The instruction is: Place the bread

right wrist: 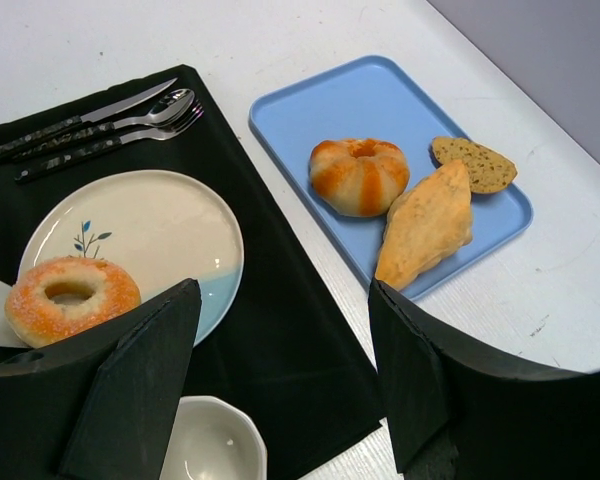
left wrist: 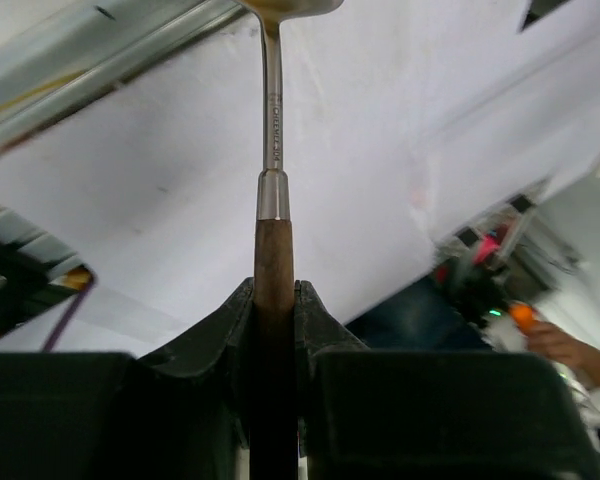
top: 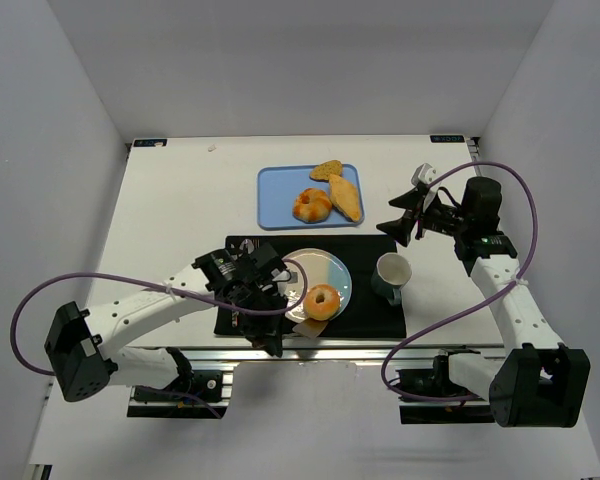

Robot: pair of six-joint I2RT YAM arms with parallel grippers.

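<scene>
The bread, a small golden-orange bagel [top: 322, 300], lies on the near right part of the white and pale-blue plate [top: 330, 270]; it also shows in the right wrist view [right wrist: 70, 297]. My left gripper [top: 265, 300] is shut on the wooden handle of a spatula [left wrist: 274, 260], whose metal shaft [left wrist: 271, 130] runs away from the fingers. The spatula's blade [top: 315, 326] lies at the plate's near edge, by the bagel. My right gripper [top: 405, 222] is open and empty above the mat's far right corner, apart from the bagel.
A black mat [top: 375, 320] carries the plate, cutlery [right wrist: 100, 125] and a cup with a white inside [top: 391, 275]. A blue tray [top: 280, 185] behind it holds a knotted roll [top: 312, 205], a tan slice [top: 346, 197] and a small brown piece [top: 326, 169].
</scene>
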